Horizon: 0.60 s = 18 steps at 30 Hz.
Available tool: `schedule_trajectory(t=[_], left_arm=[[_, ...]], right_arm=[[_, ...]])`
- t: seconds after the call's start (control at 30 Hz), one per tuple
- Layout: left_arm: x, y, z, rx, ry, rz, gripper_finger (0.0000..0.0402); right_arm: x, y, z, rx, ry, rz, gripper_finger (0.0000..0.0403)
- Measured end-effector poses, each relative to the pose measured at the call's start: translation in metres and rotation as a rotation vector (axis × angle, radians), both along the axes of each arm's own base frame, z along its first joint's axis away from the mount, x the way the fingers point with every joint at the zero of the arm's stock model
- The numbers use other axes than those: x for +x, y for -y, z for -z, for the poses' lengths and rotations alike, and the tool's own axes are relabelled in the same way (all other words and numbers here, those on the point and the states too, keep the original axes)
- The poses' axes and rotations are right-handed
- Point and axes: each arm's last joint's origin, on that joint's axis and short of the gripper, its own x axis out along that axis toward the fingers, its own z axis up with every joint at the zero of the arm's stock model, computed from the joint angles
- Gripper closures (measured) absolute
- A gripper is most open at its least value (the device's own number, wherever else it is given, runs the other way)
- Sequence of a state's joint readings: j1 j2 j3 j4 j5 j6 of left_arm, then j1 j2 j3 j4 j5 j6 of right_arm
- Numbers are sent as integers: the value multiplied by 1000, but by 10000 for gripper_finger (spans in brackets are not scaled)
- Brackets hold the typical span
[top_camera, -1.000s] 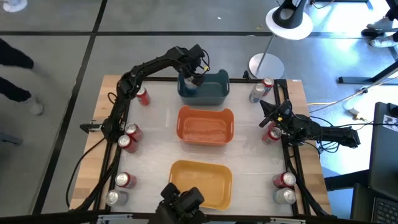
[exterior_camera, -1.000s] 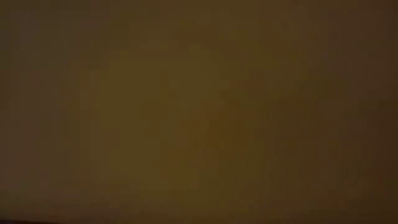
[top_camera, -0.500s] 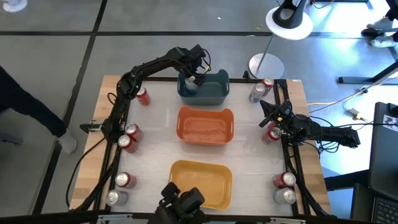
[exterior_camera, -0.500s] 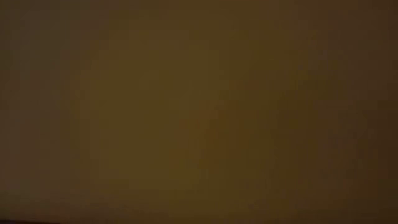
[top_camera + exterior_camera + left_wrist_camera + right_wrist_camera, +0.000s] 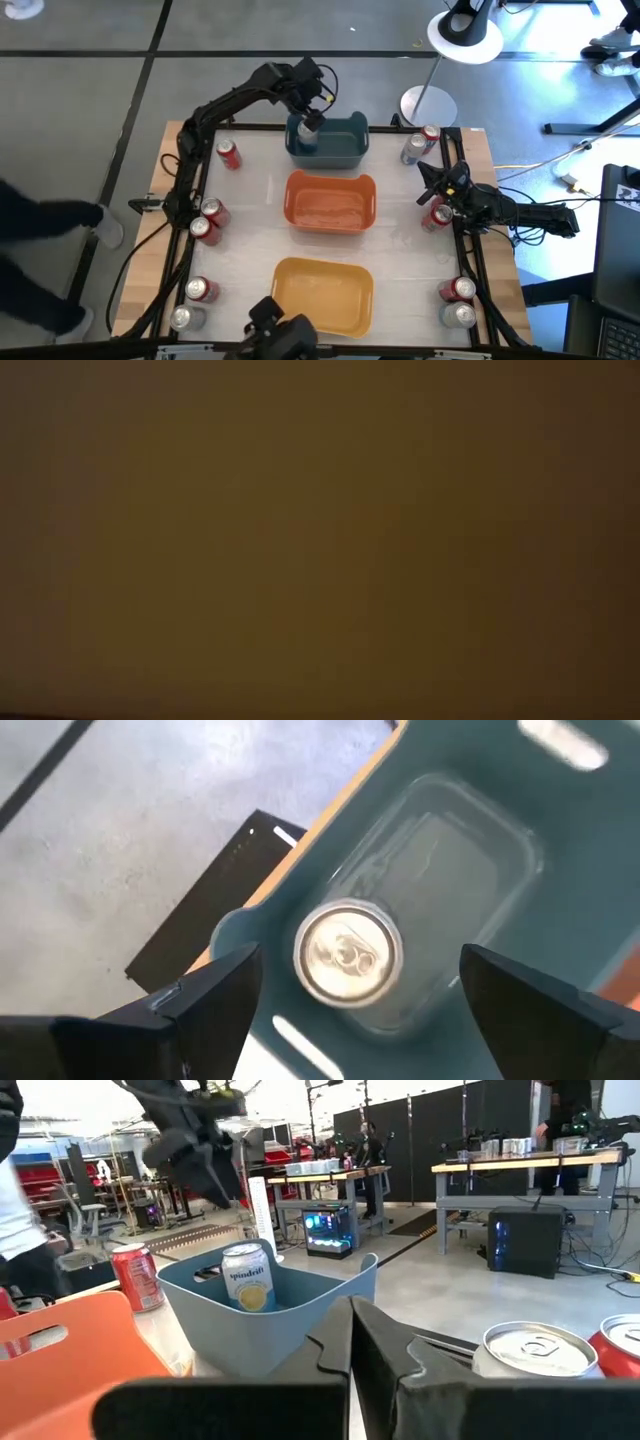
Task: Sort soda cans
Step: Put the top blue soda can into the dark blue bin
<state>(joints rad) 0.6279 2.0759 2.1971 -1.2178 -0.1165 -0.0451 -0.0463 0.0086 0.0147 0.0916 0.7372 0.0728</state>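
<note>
A silver soda can [image 5: 307, 132] stands upright on the floor of the blue bin [image 5: 345, 150], at the bin's left end; its top [image 5: 348, 952] shows in the left wrist view. My left gripper [image 5: 312, 108] hovers open above it, one finger on either side, touching nothing. My right gripper [image 5: 432, 182] waits shut near the table's right edge, beside a red can [image 5: 436, 215]. Other red and silver cans stand along the left edge [image 5: 212, 209] and the right edge [image 5: 458, 290]. The low view is dark.
An orange bin [image 5: 330, 222] sits at mid-table and a yellow bin [image 5: 322, 310] near the front edge. Two cans [image 5: 412, 150] stand at the far right corner and a red can [image 5: 229, 154] at the far left. A person moves on the floor left of the table.
My left gripper has risen out of the blue bin. The silver can has stayed standing in the bin. The right arm has kept still.
</note>
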Motion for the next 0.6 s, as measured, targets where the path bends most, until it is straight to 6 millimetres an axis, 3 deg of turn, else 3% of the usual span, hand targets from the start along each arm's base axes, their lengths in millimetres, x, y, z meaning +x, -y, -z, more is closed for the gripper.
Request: schedule_trajectory(t=[0.17,0.33,0.6], left_arm=[[-11,25,-32,60,73,20,75],[-20,59,-46,119,126,22,75],[-41,94,-37,213,257,17,75]], right_arm=[[-2,0,-14,-70,98,8,397],[-14,-1,-49,-235,216,39,382],[-16,0,-103,-356,-65,155,255]])
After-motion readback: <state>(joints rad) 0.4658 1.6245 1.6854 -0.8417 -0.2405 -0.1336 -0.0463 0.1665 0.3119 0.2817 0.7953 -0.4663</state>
